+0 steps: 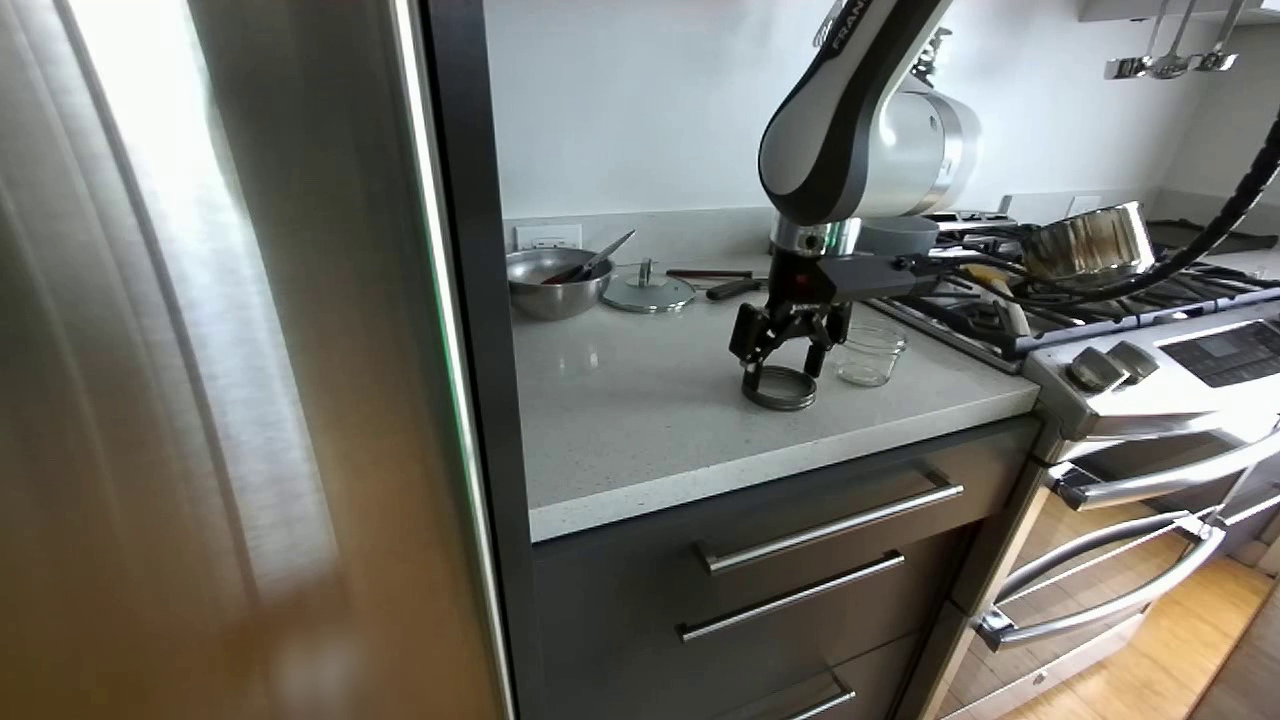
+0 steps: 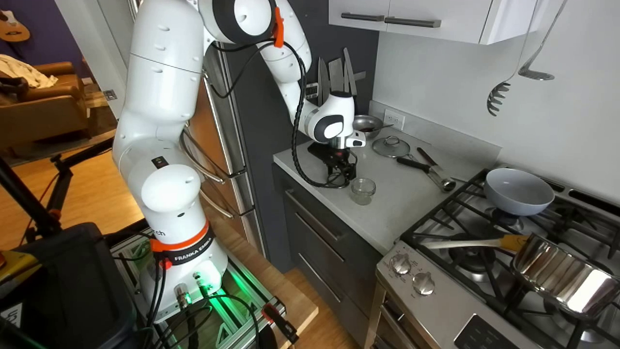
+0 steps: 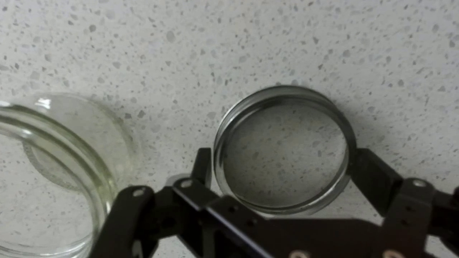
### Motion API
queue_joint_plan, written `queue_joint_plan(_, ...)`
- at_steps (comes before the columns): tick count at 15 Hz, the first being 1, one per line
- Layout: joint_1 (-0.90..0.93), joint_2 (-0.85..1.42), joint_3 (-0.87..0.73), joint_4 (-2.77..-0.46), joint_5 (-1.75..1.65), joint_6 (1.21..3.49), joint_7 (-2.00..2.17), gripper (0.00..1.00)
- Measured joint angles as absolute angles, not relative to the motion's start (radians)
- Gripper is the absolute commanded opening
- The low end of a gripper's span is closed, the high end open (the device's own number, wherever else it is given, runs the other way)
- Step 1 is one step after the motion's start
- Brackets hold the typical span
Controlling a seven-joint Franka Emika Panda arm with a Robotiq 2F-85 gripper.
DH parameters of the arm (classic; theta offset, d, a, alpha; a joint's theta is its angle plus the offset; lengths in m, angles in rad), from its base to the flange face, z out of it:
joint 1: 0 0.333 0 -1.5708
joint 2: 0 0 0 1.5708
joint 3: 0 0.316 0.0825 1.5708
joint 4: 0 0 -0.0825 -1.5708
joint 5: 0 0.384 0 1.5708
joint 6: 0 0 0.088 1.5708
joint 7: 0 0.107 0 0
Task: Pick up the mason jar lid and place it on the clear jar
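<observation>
The fingers (image 3: 374, 179) stand wide apart and have hold of nothing; between them is the mason jar lid (image 3: 287, 91), one finger close at each side, and for the finger at right in the wrist view I cannot tell if it touches. The lid lies flat on the worktop (image 1: 640, 420); it is a round ring, equally wide in every direction, its axis pointing straight up, and the speckled surface shows through its middle. Near the fingers, to the right in both exterior views, the clear jar (image 1: 870, 355) stands upright, mouth upward, apart from the lid. In an exterior view a black cable (image 2: 296, 123) hangs in a loop and partly covers the lid. On the far part of the worktop are, from left to right, a steel bowl (image 1: 555, 302) with a utensil (image 1: 607, 254) inside, a glass pot lid (image 1: 648, 293) and a black-handled tool (image 1: 735, 289). More to the right is the stove (image 1: 1150, 395), bearing a steel pot (image 2: 569, 281) and a grey bowl (image 2: 518, 201). On the black band (image 2: 194, 252) at the base of the arm (image 2: 162, 97), "FRANKA EMIKA" can be read; above the band, the letters "ch"
</observation>
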State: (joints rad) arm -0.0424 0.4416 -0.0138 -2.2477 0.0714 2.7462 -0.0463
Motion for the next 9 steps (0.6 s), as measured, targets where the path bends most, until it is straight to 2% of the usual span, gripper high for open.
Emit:
queue_joint_plan(4, -0.043, 0.451, -0.010, -2.232, 0.071, 2.746, -0.049, 1.00)
queue_joint_plan(5, -0.043, 0.453, -0.010, -2.229, 0.071, 2.745, -0.050, 0.97)
queue_joint_plan(6, -0.043, 0.455, -0.009, -2.225, 0.071, 2.744, -0.051, 0.74)
queue_joint_plan(8, -0.043, 0.457, -0.008, -2.220, 0.071, 2.743, -0.055, 0.69)
queue_joint_plan(9, -0.043, 0.458, -0.008, -2.217, 0.071, 2.742, -0.058, 0.60)
